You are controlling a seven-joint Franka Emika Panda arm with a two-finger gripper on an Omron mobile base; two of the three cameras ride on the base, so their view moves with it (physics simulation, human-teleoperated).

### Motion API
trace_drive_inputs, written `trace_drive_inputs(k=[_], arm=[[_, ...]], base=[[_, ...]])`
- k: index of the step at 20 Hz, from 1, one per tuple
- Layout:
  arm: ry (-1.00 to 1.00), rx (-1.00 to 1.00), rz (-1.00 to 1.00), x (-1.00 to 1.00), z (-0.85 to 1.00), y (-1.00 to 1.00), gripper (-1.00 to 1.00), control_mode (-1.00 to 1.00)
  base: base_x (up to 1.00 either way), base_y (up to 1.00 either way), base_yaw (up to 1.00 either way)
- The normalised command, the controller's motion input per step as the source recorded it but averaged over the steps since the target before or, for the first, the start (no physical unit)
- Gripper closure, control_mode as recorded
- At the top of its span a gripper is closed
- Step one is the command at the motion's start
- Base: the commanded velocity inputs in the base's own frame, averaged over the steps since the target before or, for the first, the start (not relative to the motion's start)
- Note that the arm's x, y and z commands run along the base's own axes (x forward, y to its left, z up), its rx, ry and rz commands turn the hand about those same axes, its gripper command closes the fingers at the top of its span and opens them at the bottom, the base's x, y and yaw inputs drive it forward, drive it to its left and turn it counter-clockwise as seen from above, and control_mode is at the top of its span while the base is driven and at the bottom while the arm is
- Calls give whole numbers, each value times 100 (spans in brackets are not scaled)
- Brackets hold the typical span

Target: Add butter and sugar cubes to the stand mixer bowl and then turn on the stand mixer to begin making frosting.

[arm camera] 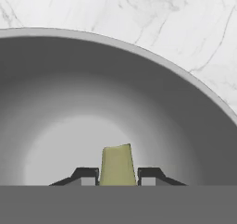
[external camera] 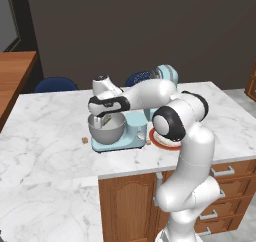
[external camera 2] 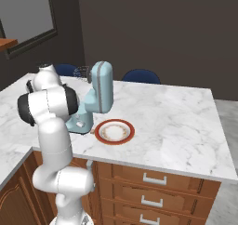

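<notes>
I have the butter pinched between the two dark tips of the claw, a small pale yellowish block standing up between them, and it hangs inside the stand mixer bowl, with the grey inner wall curving all around it and the smooth rim arcing above against the marble. From my left base camera the claw reaches down into the mouth of the bowl, which sits on the flat base of the light blue stand mixer; the mixer's head is tilted up and back, seen clearly from the right base camera as a boxy blue block with the wire whisk sticking out to its left. One of the sugar cubes lies on the surface just left of the mixer's base, and another tan cube sits near its right edge, beside the plate. That white plate with the red-orange rim rests just to the mixer's right. Blue chairs stand behind the surface, and wooden drawers run beneath its front.
</notes>
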Motion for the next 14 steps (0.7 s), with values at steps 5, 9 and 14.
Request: trace_drive_inputs(k=[5, 9, 14], arm=[[0, -3, 0, 0, -23, 2, -100, -100], [0, 0, 0, 0, -3, 0, -100, -100], [-2, 0, 0, -14, 15, 0, -100, -100]], base=[[0, 0, 0], [0, 0, 0], [0, 0, 0]])
